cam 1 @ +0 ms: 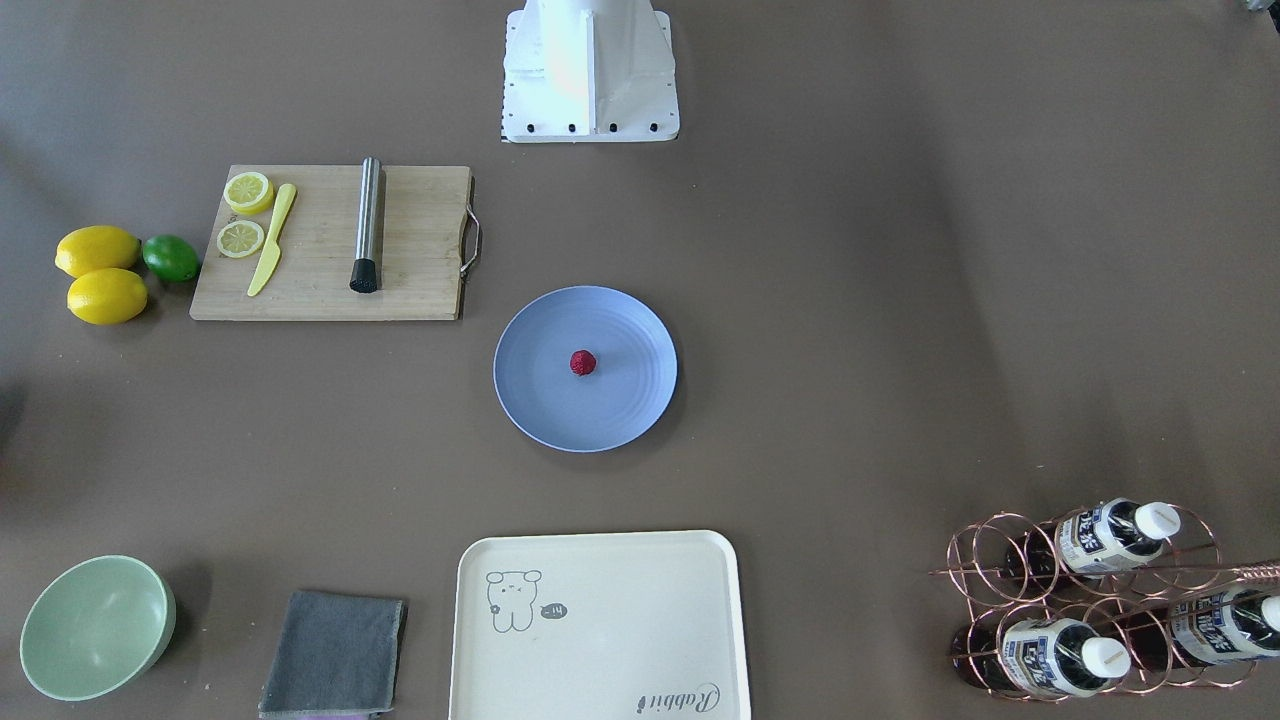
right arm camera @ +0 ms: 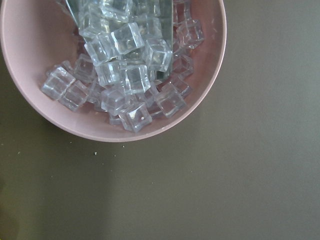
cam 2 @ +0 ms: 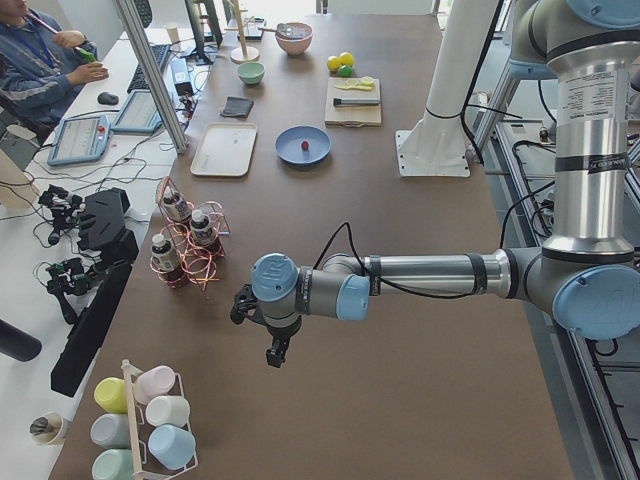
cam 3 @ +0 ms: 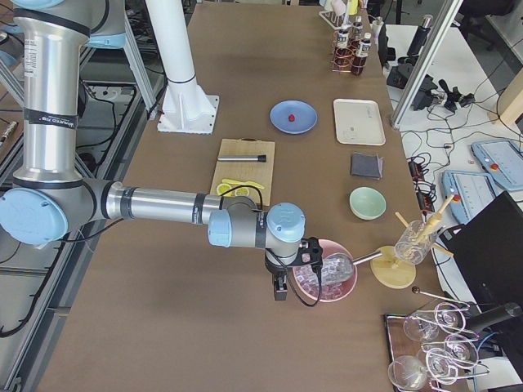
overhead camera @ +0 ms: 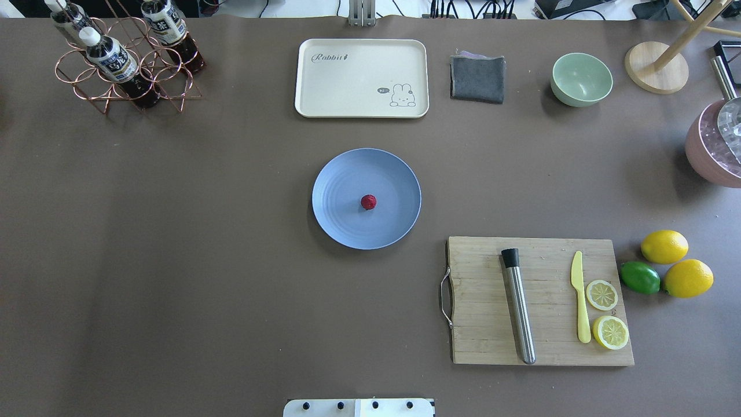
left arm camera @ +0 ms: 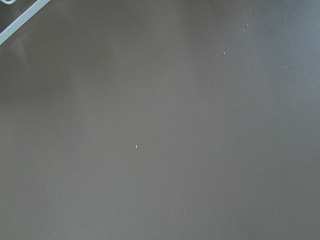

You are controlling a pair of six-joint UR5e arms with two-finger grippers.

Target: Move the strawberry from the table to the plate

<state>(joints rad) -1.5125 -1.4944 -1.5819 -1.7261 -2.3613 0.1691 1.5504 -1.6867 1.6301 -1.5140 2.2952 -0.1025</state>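
Exterior left (not overhead exterior) shows left gripper (cam 2: pixel 276 353).

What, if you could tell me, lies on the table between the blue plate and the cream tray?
Nothing: in the overhead view, only bare table separates the plate from the tray.

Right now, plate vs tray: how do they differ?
Shape: the plate is round, the tray rectangular with rounded corners. Colour: the plate is plain light blue, the tray cream with a printed animal and the word Rabbit. Load: the plate holds the strawberry at its middle, the tray holds nothing. Both are shallow and lie flat on the table.
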